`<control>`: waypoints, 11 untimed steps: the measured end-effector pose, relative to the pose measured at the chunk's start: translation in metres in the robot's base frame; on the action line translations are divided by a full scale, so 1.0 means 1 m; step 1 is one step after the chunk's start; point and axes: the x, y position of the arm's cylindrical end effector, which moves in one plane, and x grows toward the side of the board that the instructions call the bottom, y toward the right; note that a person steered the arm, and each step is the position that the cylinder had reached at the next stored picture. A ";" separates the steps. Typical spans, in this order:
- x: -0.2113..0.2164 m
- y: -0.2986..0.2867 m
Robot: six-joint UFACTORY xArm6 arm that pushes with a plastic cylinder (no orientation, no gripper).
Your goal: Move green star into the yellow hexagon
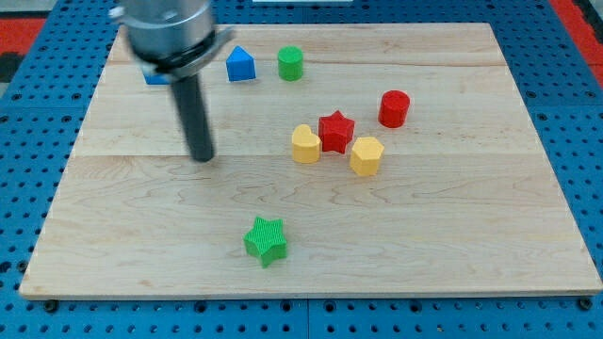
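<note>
The green star (266, 240) lies near the board's bottom middle. The yellow hexagon (366, 155) sits to its upper right, just right of the red star (335, 131). My tip (201, 156) rests on the board left of centre, well above and to the left of the green star and far left of the yellow hexagon. It touches no block.
A yellow heart-shaped block (304, 145) touches the red star's left side. A red cylinder (394, 108) stands to the upper right. A green cylinder (290, 63) and a blue pentagon-like block (240, 65) sit near the top. Another blue block (155, 77) is partly hidden behind the rod. The wooden board (471, 235) ends at blue pegboard.
</note>
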 end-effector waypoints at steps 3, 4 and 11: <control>0.112 0.130; 0.135 0.112; 0.064 0.260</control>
